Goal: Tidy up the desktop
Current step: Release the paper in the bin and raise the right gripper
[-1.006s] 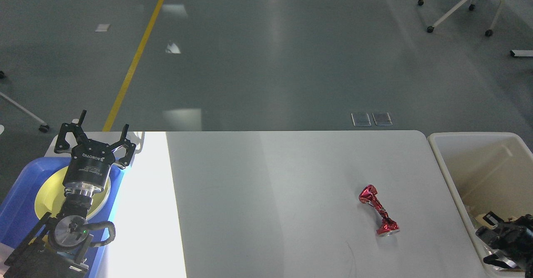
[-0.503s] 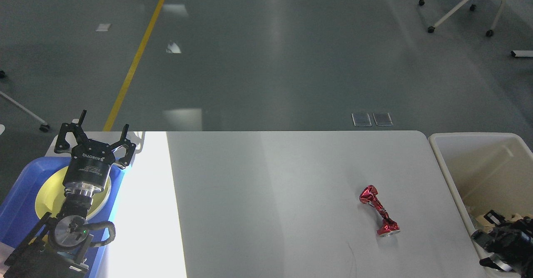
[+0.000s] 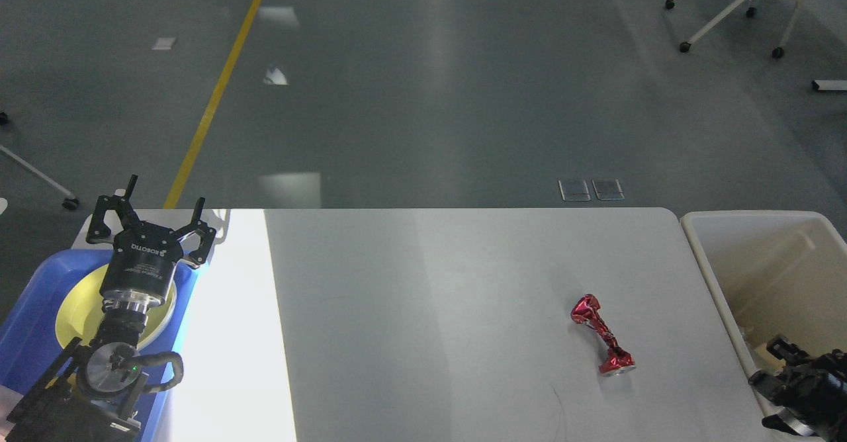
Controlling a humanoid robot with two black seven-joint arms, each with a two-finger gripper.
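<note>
Can (image 3: 602,337) crushed, red, on desktop (image 3: 423,309); left gripper (image 3: 153,212) jaws released, right gripper (image 3: 771,364) unclear.

Smooth matt desktop (image 3: 463,283); glossy crumpled red metal can (image 3: 601,343); blue plastic tray (image 3: 26,336).

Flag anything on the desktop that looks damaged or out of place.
One thing: a red can, crushed and twisted thin at its middle, lies on its side on the right part of the desktop, apart from the cream bin beside the table. Nothing spilled shows around it.
</note>
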